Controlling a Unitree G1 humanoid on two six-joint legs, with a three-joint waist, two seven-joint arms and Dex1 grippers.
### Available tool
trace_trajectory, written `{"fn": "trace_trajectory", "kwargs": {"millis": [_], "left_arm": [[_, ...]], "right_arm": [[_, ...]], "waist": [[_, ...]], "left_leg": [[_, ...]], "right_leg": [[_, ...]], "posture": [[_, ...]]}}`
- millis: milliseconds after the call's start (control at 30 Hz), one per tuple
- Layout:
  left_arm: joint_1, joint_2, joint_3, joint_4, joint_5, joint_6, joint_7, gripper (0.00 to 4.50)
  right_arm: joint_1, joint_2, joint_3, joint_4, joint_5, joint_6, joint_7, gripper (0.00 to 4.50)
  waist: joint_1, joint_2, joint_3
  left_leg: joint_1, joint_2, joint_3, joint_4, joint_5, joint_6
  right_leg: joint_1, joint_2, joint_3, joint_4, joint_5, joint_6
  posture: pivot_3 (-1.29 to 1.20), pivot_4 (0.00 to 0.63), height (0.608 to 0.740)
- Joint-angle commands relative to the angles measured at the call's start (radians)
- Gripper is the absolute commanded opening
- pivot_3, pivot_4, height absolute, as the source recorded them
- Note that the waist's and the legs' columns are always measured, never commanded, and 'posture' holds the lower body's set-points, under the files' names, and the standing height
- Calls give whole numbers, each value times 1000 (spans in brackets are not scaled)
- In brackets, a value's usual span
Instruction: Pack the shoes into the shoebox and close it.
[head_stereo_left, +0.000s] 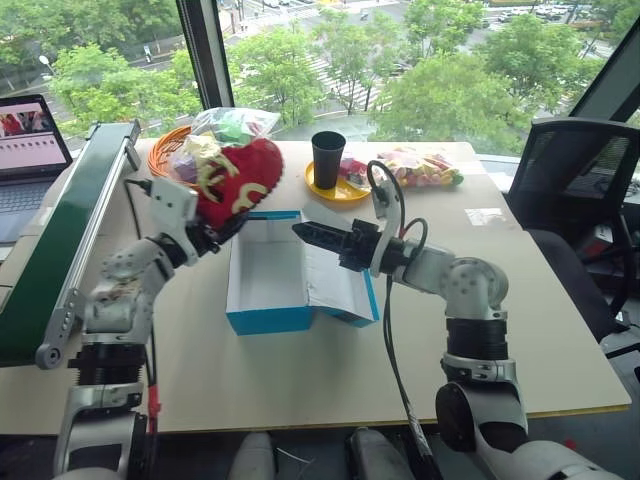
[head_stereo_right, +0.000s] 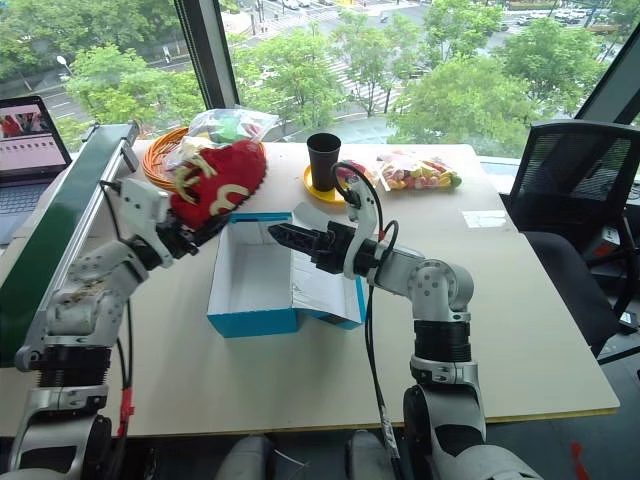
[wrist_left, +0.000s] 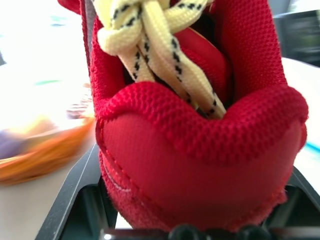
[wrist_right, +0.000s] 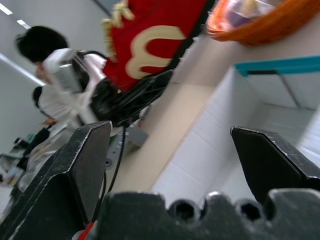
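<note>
A red shoe (head_stereo_left: 240, 178) with cream laces and a cream side logo hangs in the air over the back left corner of the shoebox. My left gripper (head_stereo_left: 222, 230) is shut on its heel, and the heel (wrist_left: 200, 150) sits between the fingers in the left wrist view. The blue shoebox (head_stereo_left: 268, 320) lies open on the table with its white inside showing, and its lid (head_stereo_left: 340, 285) is folded out to the right. Over the lid and pointing left toward the shoe, my right gripper (head_stereo_left: 305, 232) is open with nothing between its fingers (wrist_right: 85, 165).
An orange basket (head_stereo_left: 160, 155) with bagged items stands behind the shoe. A black cup (head_stereo_left: 327, 158) on a yellow plate and a candy bag (head_stereo_left: 425, 168) sit at the back. A green conveyor (head_stereo_left: 60, 240) and a laptop (head_stereo_left: 30, 140) are on the left, an office chair (head_stereo_left: 585, 200) on the right.
</note>
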Motion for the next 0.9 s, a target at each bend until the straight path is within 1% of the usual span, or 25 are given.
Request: {"fn": "trace_trajectory", "kwargs": {"millis": [33, 133, 233, 267, 367, 433, 533, 733, 900], "left_arm": [[8, -36, -45, -103, -11, 32, -6, 2710], [14, -74, -77, -150, -31, 72, -12, 2710], [34, -107, -108, -178, -31, 95, -9, 2710], [42, -121, -112, -183, -33, 103, -5, 2710], [59, -154, -97, -185, -38, 126, 28, 2710], [85, -149, -94, -187, -25, 119, 30, 2710], [114, -153, -67, -189, -32, 119, 55, 2710], [83, -138, -58, -160, -26, 102, 54, 2710], [85, -152, -68, -186, -27, 118, 64, 2710]], "right_arm": [[24, 23, -143, 36, 59, 7, -87, 4500], [56, 30, -174, 19, 77, 12, -106, 4500], [44, 69, -251, 3, 147, -21, -145, 4500], [40, 68, -254, -12, 153, -29, -148, 4500], [46, 30, -206, -68, 119, -40, -141, 4500], [43, 44, -241, -103, 181, -25, -163, 4500], [78, 27, -256, -212, 288, 16, -142, 4500], [156, -50, -184, -283, 345, 67, -108, 4500], [165, -65, -133, -289, 357, 38, -91, 4500]], "waist": [[-2, 0, 0], [2, 0, 0], [-4, 1, 1], [-6, 1, 1], [-8, 2, 1], [-9, 2, 1], [-12, 3, 2], [-10, 4, 2], [-13, 5, 3]], "left_leg": [[0, 0, 0, 0, 0, 0], [-1, 0, 0, 0, 0, 0], [-1, 0, 0, 0, 0, 0], [0, 0, 0, 0, 0, 0], [0, 0, 0, 0, 0, 0], [0, -1, 0, 0, 0, 0], [0, 0, 0, 0, 0, 1], [1, -1, 0, 0, 1, 1], [0, -1, 0, 0, 1, 2]], "right_leg": [[0, 0, 0, 0, 0, 0], [1, 0, 0, -2, 0, 0], [0, 0, 1, -1, 0, 0], [0, 0, 1, 0, 0, 0], [1, 0, 1, -1, 0, 0], [1, 0, 1, -1, 0, 0], [1, 0, 1, -1, 0, 0], [2, 0, 1, -1, 0, 1], [2, 0, 1, -1, 0, 1]], "posture": [[0, 150, 734], [0, 150, 734], [0, 150, 734], [0, 150, 734], [0, 150, 734], [0, 150, 734], [0, 150, 734], [0, 150, 734], [0, 150, 734]]}}
